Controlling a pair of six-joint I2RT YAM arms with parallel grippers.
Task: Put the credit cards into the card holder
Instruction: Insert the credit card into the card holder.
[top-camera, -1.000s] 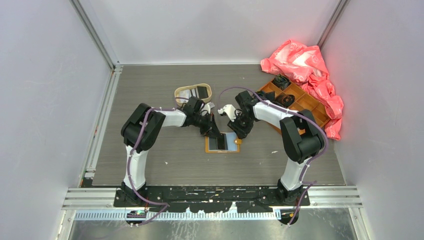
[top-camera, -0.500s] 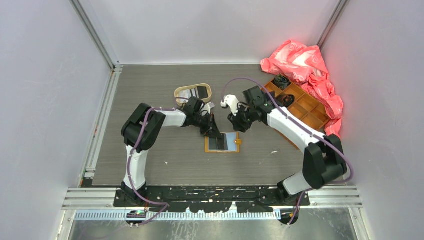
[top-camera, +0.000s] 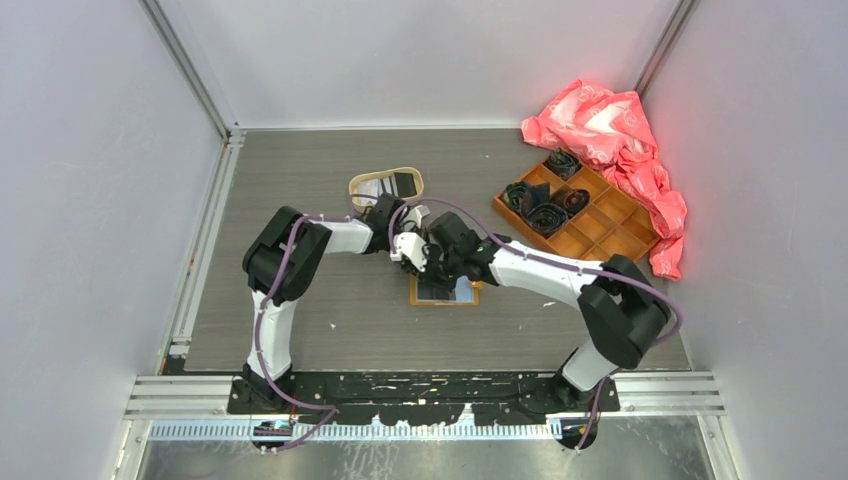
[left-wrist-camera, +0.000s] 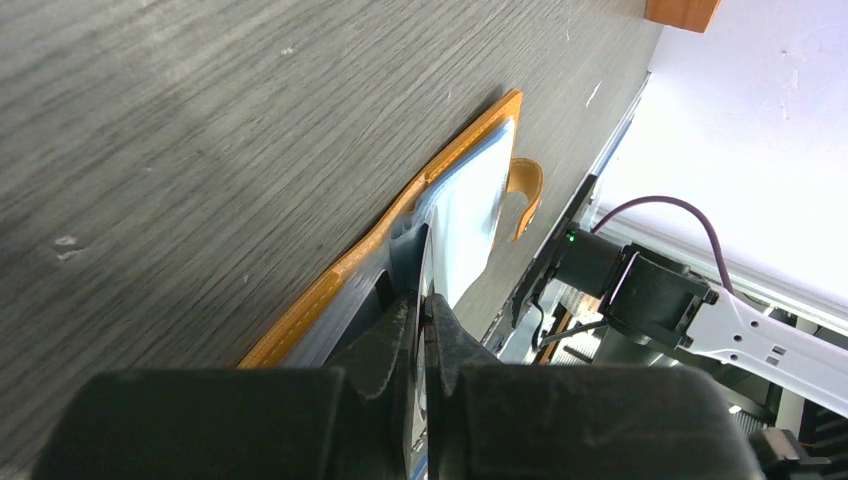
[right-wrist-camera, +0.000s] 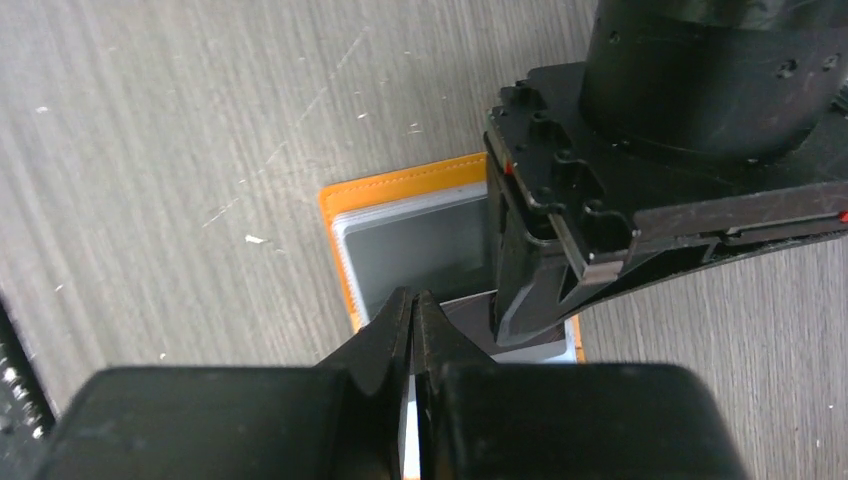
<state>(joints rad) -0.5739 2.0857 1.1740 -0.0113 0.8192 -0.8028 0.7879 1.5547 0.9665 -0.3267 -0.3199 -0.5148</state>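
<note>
Swinging away from the orange compartmented box (top-camera: 600, 235), the right arm now reaches across to the card holder (right-wrist-camera: 400, 180), which lies open on the table (top-camera: 320, 300) in front of the oval tray (top-camera: 353, 186). The right gripper (right-wrist-camera: 412, 300) hovers over the holder's near edge, its fingers pressed almost together. The left gripper (left-wrist-camera: 418, 310) has not shifted; its fingers are pinched on the edge of a dark card (left-wrist-camera: 470, 200) whose far end sits inside the holder.
</note>
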